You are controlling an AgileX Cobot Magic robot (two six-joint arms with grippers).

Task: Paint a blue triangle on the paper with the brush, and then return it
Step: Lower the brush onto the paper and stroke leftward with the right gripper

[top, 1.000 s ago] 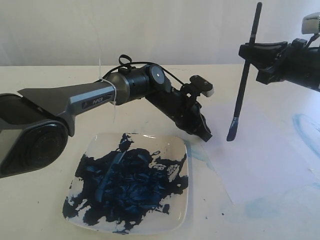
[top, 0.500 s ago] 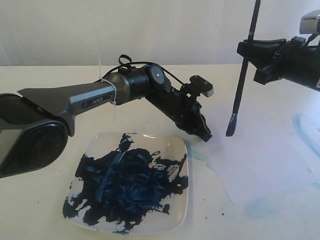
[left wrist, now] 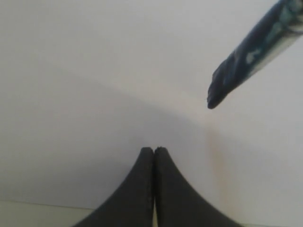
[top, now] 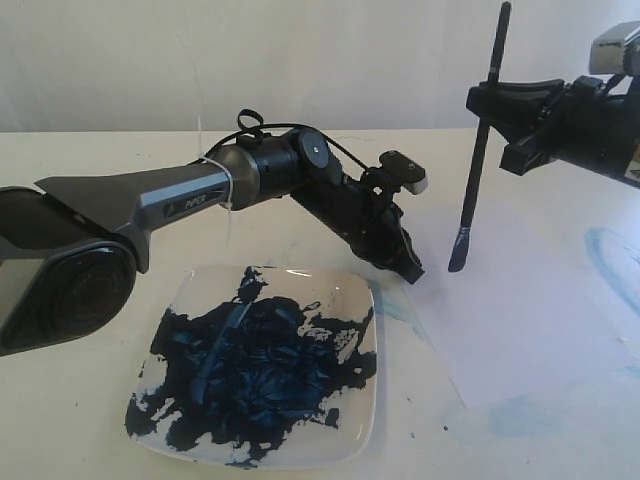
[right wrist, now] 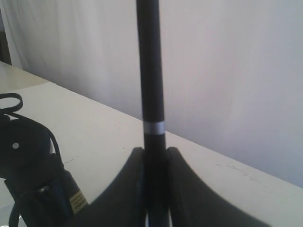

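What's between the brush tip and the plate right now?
The left gripper, jaws shut, with its tip at a corner of the paper, sits between the brush tip and the plate. The exterior view shows this.

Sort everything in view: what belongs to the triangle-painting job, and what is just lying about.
Belongs to the job:
- brush, held tip-down in the right gripper
- paper, blank
- plate of dark blue paint
- left gripper, jaws shut, by the paper's corner

Just lying about:
- pale blue smear on the table
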